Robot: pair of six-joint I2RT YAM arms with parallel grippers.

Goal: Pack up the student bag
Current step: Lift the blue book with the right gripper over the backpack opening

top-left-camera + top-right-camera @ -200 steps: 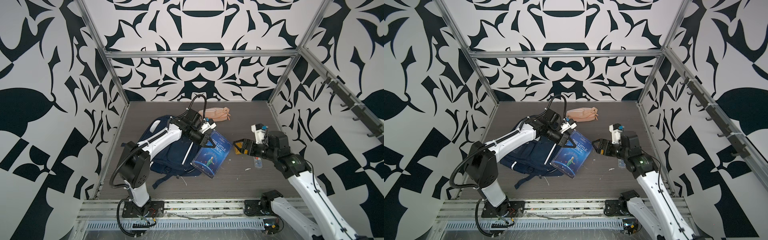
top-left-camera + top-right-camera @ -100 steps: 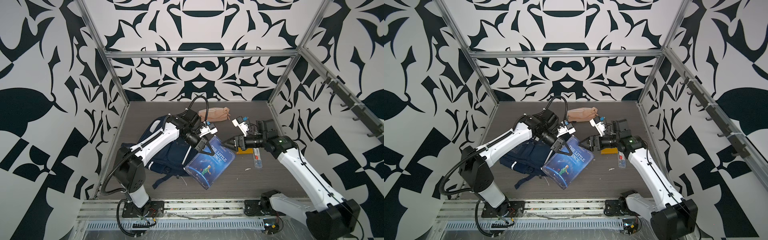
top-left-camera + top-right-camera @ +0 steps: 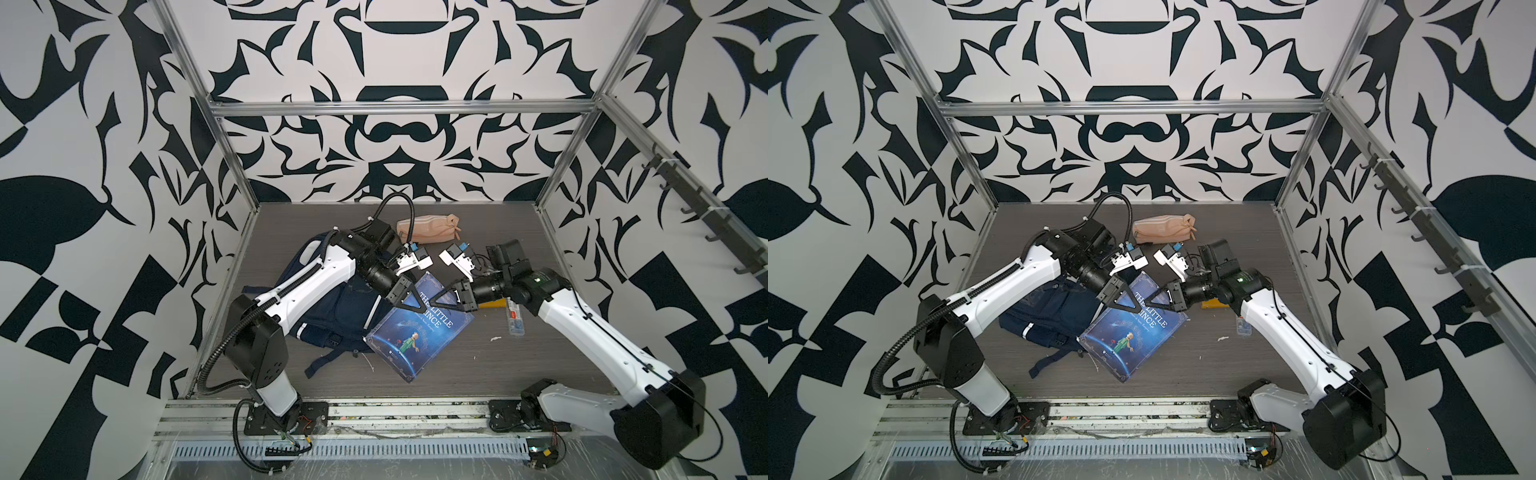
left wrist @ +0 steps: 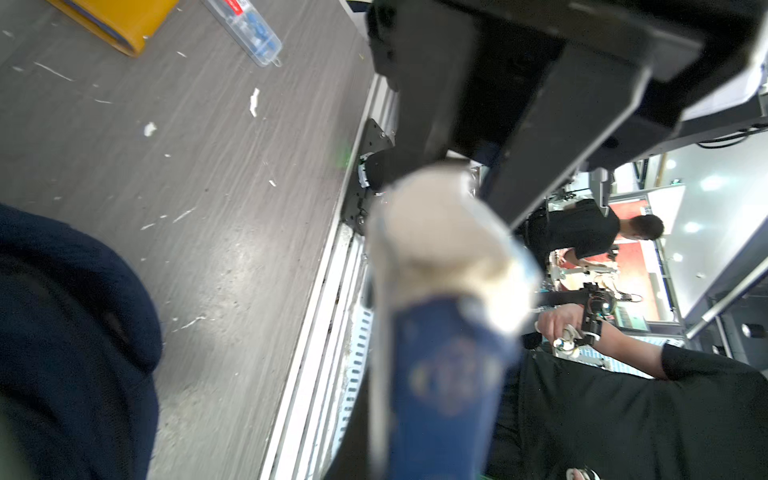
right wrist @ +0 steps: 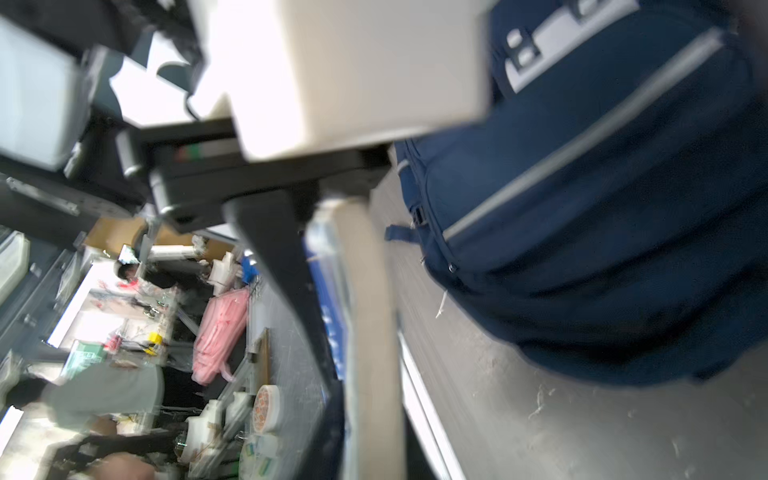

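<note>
The student bag point(image 3: 349, 316) lies flat on the left half of the counter point(image 3: 519, 361), under the left arm, with a dark strap trailing toward the front edge. In both top views it is navy with a white stripe near its right side point(image 3: 1054, 307).

A blue book point(image 3: 419, 340) sits just right of the bag, and its left edge overlaps the bag's side. Both claws meet at the book's far edge, by the title. The left claw point(image 3: 415, 308) is clamped on that edge, and the left wrist view shows the cover and pale page block point(image 4: 444, 374) running out from between its jaws. The right claw point(image 3: 441, 304) comes in from the other side, its jaws together on the same edge, tip almost touching the left one. The right wrist view shows the pages point(image 5: 370, 311) edge-on beside a black finger, with the bag point(image 5: 602, 208) behind.

A peach pouch point(image 3: 428, 228) lies near the back wall, well apart from the bag. A yellow thing point(image 3: 492, 304) and a clear plastic case point(image 3: 515, 322) lie on the counter under the right arm
</note>
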